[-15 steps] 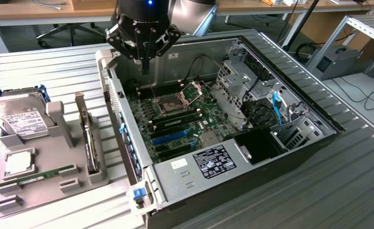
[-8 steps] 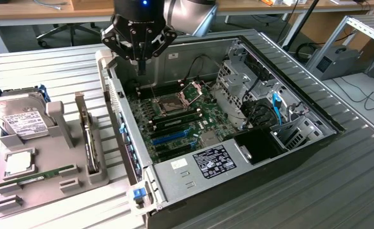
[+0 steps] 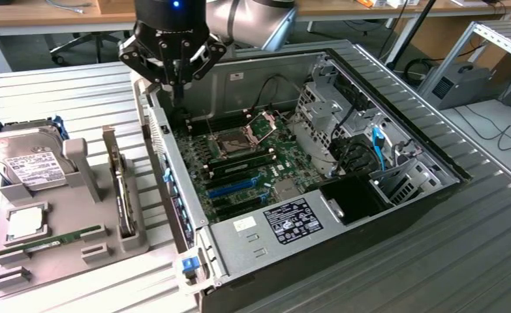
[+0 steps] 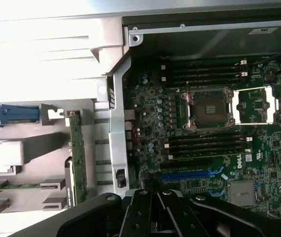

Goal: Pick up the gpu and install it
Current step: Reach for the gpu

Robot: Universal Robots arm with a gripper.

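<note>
Currently: gripper (image 3: 177,98) closed, nothing between its fingers, hanging over the far corner of the open computer case (image 3: 229,257), above the edge of the motherboard (image 3: 237,163). The gpu (image 3: 119,186) stands on edge in a slot of the grey holder (image 3: 64,261), on the exterior view's left of the case, well apart from the gripper. Hard drive (image 3: 29,163) propped in the same holder; memory stick (image 3: 51,242) standing on edge near it. Wrist view: blue expansion slot (image 4: 190,174) near the fingers
</note>
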